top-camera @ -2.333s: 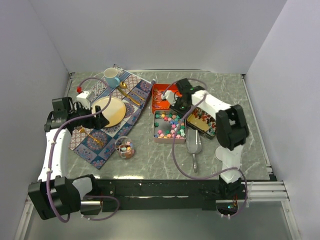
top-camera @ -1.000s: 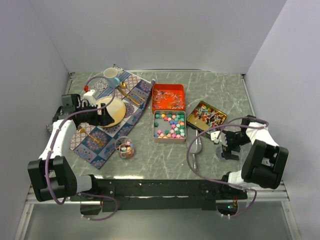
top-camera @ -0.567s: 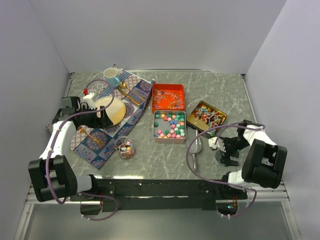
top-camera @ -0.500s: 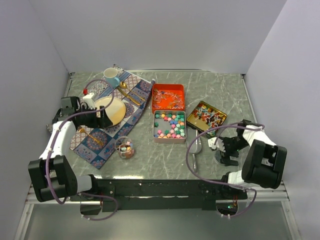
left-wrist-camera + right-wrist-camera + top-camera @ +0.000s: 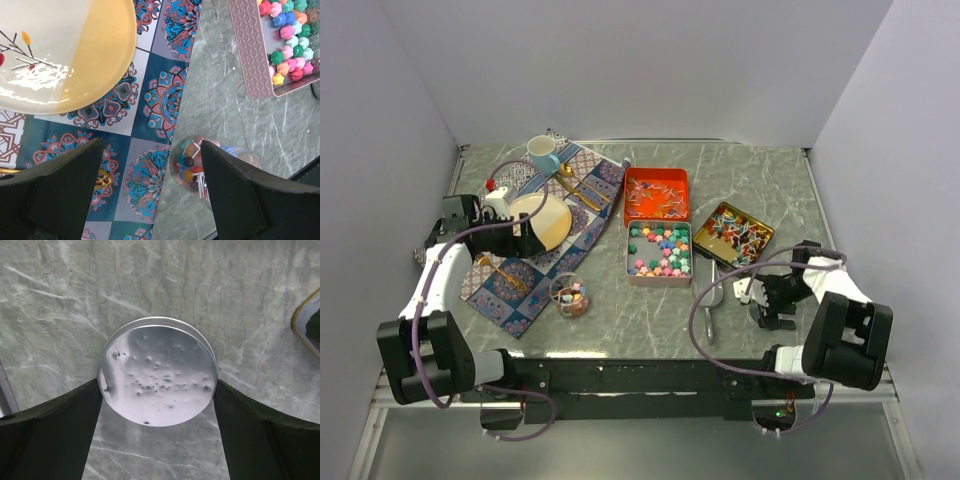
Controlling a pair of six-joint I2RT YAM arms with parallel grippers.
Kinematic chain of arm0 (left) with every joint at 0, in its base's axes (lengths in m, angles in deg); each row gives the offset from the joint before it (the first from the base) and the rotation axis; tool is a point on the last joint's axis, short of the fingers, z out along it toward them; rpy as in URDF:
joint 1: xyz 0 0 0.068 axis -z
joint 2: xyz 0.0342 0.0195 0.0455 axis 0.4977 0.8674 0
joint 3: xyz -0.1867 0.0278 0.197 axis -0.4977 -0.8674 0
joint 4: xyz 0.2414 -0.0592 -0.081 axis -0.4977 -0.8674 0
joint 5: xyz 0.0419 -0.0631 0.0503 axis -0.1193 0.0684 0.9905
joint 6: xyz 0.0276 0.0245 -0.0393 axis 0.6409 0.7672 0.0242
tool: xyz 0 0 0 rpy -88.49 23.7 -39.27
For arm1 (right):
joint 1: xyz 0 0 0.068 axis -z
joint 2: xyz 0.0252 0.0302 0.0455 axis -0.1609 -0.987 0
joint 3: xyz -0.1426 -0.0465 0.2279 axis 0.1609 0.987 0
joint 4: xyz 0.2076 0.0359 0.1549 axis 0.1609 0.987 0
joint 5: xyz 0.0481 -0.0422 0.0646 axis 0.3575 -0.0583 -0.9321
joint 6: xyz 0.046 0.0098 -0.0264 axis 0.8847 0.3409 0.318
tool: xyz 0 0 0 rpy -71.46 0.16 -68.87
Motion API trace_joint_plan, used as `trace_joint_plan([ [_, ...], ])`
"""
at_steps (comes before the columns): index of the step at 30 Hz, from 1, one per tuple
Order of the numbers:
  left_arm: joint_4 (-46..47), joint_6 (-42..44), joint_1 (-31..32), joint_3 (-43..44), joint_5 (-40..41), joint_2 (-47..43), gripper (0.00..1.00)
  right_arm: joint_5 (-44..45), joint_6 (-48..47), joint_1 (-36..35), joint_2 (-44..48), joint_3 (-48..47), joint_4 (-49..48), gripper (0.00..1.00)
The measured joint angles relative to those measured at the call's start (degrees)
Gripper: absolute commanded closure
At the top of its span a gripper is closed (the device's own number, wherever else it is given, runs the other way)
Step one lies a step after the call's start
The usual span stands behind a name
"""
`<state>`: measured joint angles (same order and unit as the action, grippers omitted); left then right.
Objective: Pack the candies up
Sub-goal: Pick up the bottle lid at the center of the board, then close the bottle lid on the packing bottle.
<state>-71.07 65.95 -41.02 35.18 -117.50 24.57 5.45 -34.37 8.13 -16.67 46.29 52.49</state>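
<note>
Pastel star candies fill a pink tin; in the left wrist view that tin and its candies sit at the upper right. Thin wrapped candies lie in an orange tin, and colourful wrapped ones in a gold tin. A small glass jar holds a few sweets. My left gripper hangs open above the cloth, at the plate's near edge. My right gripper is down at the table, its fingers pressed against both sides of a round silver lid.
A silver scoop lies between the pink tin and my right gripper. A patterned cloth carries a yellow plate, gold cutlery and a blue mug. Walls close in on three sides.
My right gripper has settled lower around the round lid and its jaws have narrowed onto it. The left arm has barely moved.
</note>
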Motion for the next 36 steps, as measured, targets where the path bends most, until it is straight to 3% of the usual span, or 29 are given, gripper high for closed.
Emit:
trace_joint_plan([
  [6,-0.87,3.39,-0.07,-0.07,-0.46,-0.07,0.14,-1.27,0.02,-0.02,6.45,-1.40,4.83,0.16],
  [11,-2.05,8.57,-2.10,-0.04,-1.70,0.17,0.14,-4.61,0.24,-0.79,11.30,-12.94,13.86,0.14],
  [13,-1.46,8.37,-4.79,-0.04,-2.99,0.17,0.15,-6.29,1.90,-4.13,12.37,-19.08,15.82,0.14],
  [17,1.05,4.50,-9.86,-0.09,-5.31,0.13,0.14,-9.14,11.04,-17.53,11.04,-32.02,18.43,0.14],
  [22,6.95,-5.03,-12.96,-0.72,-6.58,-2.93,0.14,-12.22,25.81,-36.61,0.46,-50.73,16.46,0.15],
  [27,11.85,-14.69,-15.82,-0.81,-6.32,-8.37,0.13,-13.73,36.41,-51.39,-13.14,-64.94,12.66,0.15],
  [36,18.88,-29.09,-17.66,-0.81,-4.92,-14.23,0.12,-15.98,47.15,-69.68,-39.43,-86.66,10.29,0.14],
])
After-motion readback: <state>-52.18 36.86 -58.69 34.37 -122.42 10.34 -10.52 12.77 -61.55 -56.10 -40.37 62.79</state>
